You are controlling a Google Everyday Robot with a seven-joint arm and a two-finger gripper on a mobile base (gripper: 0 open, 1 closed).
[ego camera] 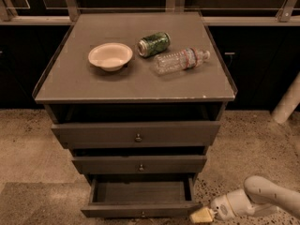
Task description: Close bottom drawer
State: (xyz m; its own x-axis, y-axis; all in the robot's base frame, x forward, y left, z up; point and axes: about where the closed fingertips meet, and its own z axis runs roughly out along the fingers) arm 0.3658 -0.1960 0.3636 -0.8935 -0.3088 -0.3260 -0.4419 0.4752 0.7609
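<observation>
The bottom drawer [140, 209] is the lowest of three grey-brown drawers and stands pulled out, its shallow box open and empty, with a small dark knob [143, 214] on its front. My gripper [201, 215] comes in from the lower right on a white arm [262, 198]. Its pale tip sits at the right end of the drawer front, close to the floor. The middle drawer [139, 164] and the top drawer [136, 134] are pushed in further.
On the cabinet top [70, 81] lie a cream bowl [110, 56], a green can [153, 43] on its side and a clear plastic bottle [180, 60] on its side. Speckled floor [28, 149] surrounds the cabinet. A white post [287, 102] stands at the right.
</observation>
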